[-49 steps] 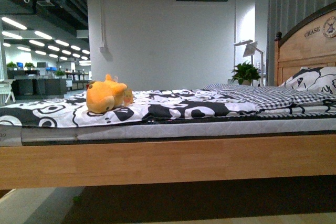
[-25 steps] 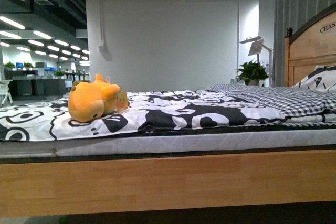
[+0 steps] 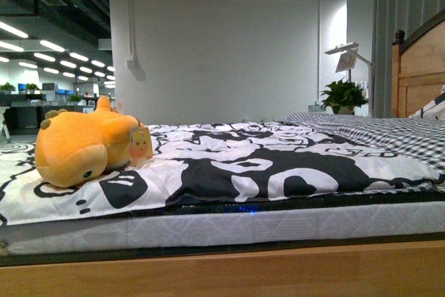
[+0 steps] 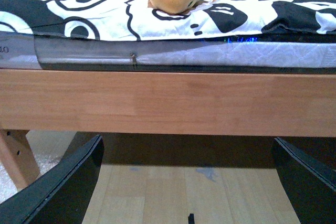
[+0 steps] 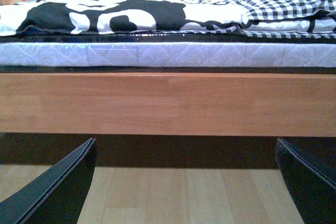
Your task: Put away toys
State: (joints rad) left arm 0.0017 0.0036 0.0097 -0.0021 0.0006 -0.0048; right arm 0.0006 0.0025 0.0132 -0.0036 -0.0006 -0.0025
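Lying on patterned bedsheet (image 3: 278, 165): orange plush toy (image 3: 87, 145); left claw (image 4: 186, 141), right claw (image 5: 186, 141) both spread wide.

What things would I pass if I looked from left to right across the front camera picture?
orange plush toy → potted plant → wooden headboard

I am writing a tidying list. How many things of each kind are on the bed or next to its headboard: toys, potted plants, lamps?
toy: 1 (orange plush, on the bed)
potted plant: 1
lamp: 1
Total: 3
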